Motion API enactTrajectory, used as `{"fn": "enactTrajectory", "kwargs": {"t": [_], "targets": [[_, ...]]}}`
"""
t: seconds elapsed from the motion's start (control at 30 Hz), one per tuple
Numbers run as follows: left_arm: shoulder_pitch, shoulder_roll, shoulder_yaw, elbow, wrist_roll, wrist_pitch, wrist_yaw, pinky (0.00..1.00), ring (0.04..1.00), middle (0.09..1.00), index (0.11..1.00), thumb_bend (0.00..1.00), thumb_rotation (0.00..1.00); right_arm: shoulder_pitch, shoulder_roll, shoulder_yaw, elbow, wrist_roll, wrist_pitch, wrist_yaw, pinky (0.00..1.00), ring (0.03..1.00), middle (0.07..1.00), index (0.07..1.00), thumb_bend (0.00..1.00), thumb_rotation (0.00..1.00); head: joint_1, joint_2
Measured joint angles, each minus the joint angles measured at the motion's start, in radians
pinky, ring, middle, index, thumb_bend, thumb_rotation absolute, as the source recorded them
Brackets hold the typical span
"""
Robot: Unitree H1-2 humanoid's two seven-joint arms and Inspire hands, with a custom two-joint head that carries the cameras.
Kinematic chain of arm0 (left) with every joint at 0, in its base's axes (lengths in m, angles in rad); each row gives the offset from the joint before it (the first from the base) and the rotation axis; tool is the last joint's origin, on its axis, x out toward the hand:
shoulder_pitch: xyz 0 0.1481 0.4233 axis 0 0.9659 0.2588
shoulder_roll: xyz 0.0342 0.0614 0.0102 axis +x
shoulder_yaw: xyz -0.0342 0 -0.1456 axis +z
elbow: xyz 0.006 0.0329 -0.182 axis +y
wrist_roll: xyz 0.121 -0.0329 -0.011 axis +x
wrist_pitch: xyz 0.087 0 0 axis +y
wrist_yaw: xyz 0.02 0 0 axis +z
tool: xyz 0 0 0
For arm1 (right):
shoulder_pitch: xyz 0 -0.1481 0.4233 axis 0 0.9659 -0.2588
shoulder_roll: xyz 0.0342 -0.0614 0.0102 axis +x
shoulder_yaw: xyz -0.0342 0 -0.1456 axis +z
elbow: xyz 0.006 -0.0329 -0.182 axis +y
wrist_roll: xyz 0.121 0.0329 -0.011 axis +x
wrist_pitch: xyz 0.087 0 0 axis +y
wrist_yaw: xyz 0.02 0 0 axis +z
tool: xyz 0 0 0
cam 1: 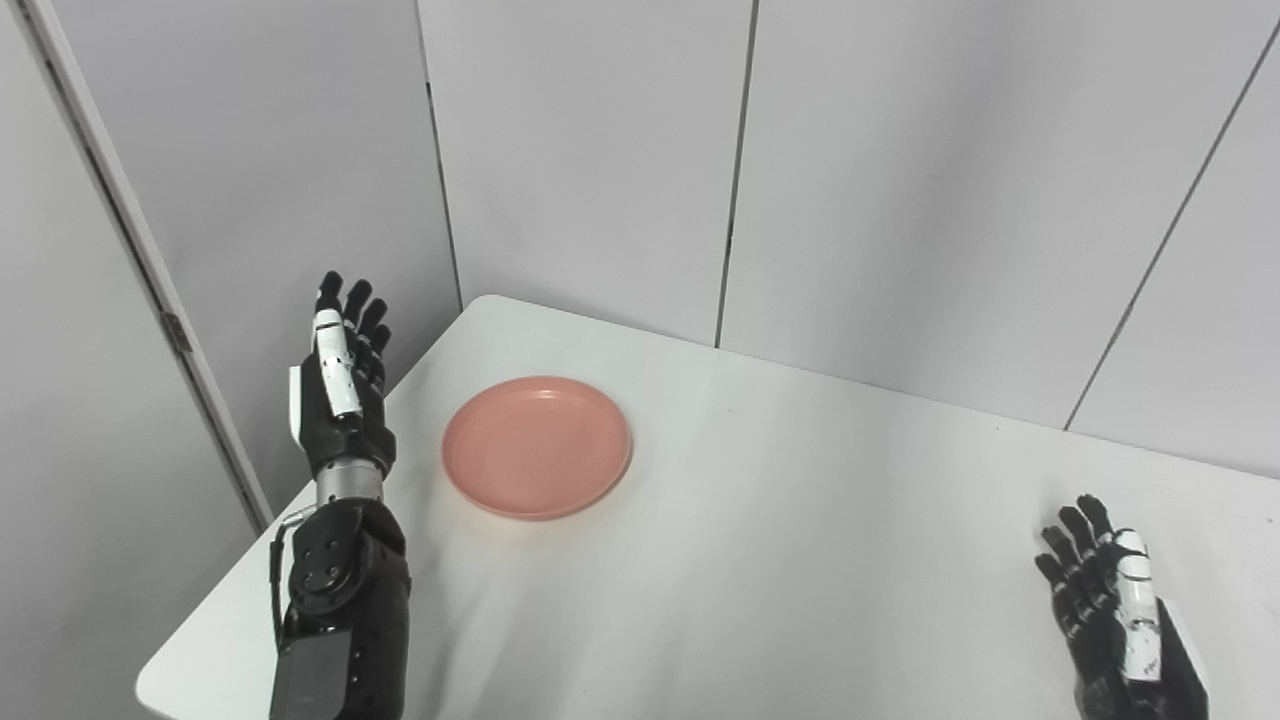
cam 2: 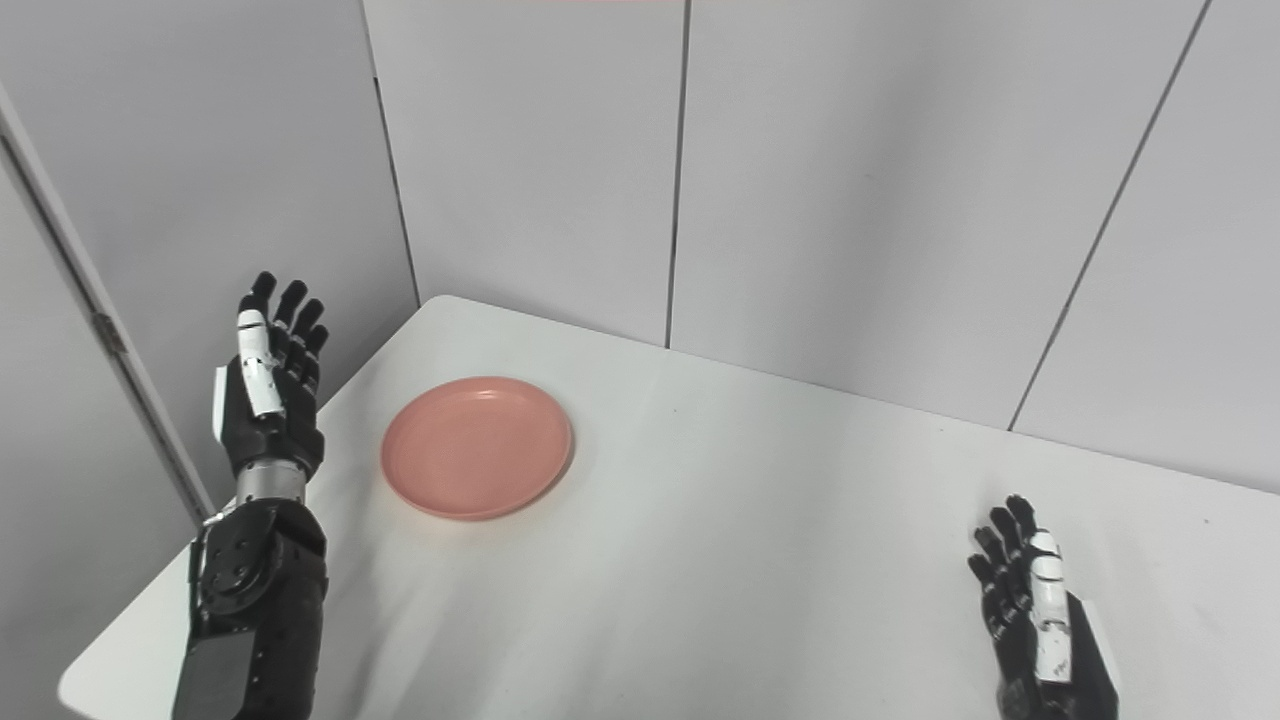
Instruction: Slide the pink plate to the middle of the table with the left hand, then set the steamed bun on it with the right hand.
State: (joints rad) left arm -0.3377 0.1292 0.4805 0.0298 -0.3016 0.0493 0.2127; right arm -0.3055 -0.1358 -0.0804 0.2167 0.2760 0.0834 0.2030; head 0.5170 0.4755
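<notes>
A pink plate (cam 1: 537,446) lies empty on the left part of the white table (cam 1: 800,520). My left hand (cam 1: 340,385) is open, fingers straight and pointing up, raised at the table's left edge just left of the plate, not touching it. My right hand (cam 1: 1110,600) is open and empty at the bottom right over the table, fingers apart. No steamed bun shows in either view. The plate also shows in the right eye view (cam 2: 476,446), with the left hand (cam 2: 268,390) beside it and the right hand (cam 2: 1030,610) far to its right.
Grey wall panels (cam 1: 600,150) stand close behind the table and along its left side. The table's left edge and front left corner (cam 1: 160,680) are near my left forearm.
</notes>
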Motion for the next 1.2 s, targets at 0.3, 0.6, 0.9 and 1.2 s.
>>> {"fn": "enactTrajectory", "kwargs": {"t": [0.3,0.6,0.9,1.2], "targets": [[-0.003,0.011,0.016,0.094,-0.023,0.0,0.0,0.97,0.937,0.934,0.946,0.44,1.0,0.003,-0.001,0.001,0.0,-0.002,0.0,0.0,1.0,1.0,1.0,1.0,0.22,1.0,0.002,0.005],[-0.01,0.016,0.027,0.172,-0.043,0.0,0.0,0.96,0.926,0.938,0.951,0.43,1.0,0.004,0.0,0.001,-0.007,-0.002,0.002,-0.002,1.0,1.0,1.0,1.0,0.21,1.0,0.0,0.008],[-0.014,0.018,0.028,0.244,-0.044,-0.006,0.0,0.94,0.918,0.929,0.943,0.42,1.0,0.003,-0.001,0.001,0.0,0.003,0.002,0.001,1.0,1.0,1.0,1.0,0.22,1.0,-0.002,0.008],[-0.05,0.04,0.015,0.32,-0.047,-0.039,-0.007,0.91,0.908,0.923,0.932,0.41,1.0,0.004,-0.001,0.003,-0.009,-0.002,0.004,-0.002,1.0,1.0,1.0,1.0,0.22,1.0,-0.011,0.009]]}}
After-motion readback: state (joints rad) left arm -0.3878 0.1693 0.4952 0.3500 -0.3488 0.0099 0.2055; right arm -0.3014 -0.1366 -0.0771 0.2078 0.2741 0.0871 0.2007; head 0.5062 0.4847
